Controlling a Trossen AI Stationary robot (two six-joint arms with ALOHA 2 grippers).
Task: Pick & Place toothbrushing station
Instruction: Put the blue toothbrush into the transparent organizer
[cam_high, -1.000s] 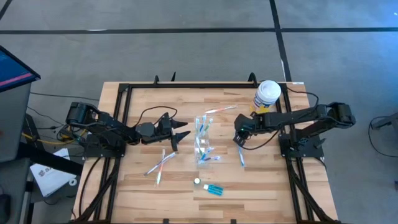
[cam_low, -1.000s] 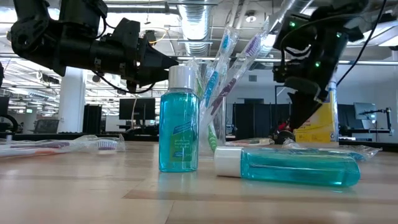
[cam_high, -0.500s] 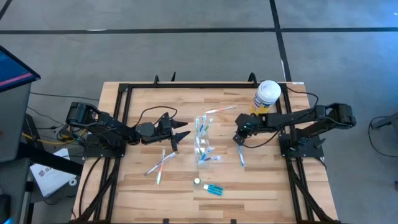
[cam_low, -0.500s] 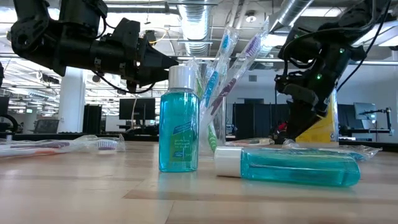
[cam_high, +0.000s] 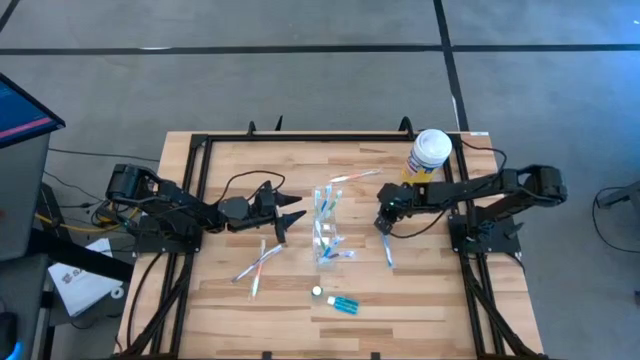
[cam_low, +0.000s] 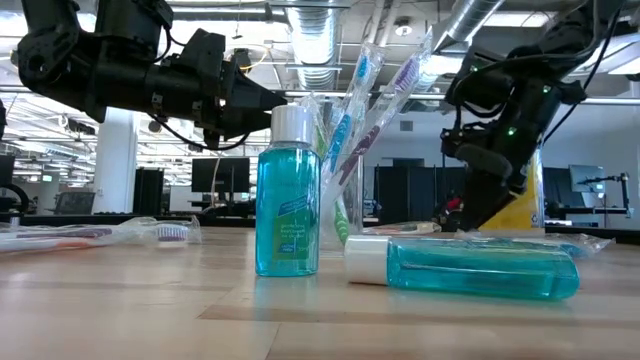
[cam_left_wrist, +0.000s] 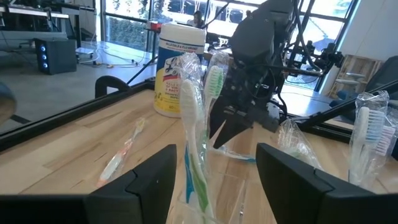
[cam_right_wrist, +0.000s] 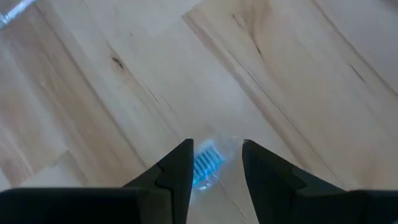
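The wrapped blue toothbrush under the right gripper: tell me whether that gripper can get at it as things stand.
Probably yes. The right gripper stands open directly over the wrapped blue toothbrush, whose head shows between its fingers, with only bare table around.

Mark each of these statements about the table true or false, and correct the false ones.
1. The right hand is over a wrapped toothbrush lying on the table. True.
2. The left hand is shut. False: its fingers are spread open.
3. Both blue bottles lie flat. False: one stands upright, the other lies on its side.
4. The clear tumbler holds several toothbrushes. True.
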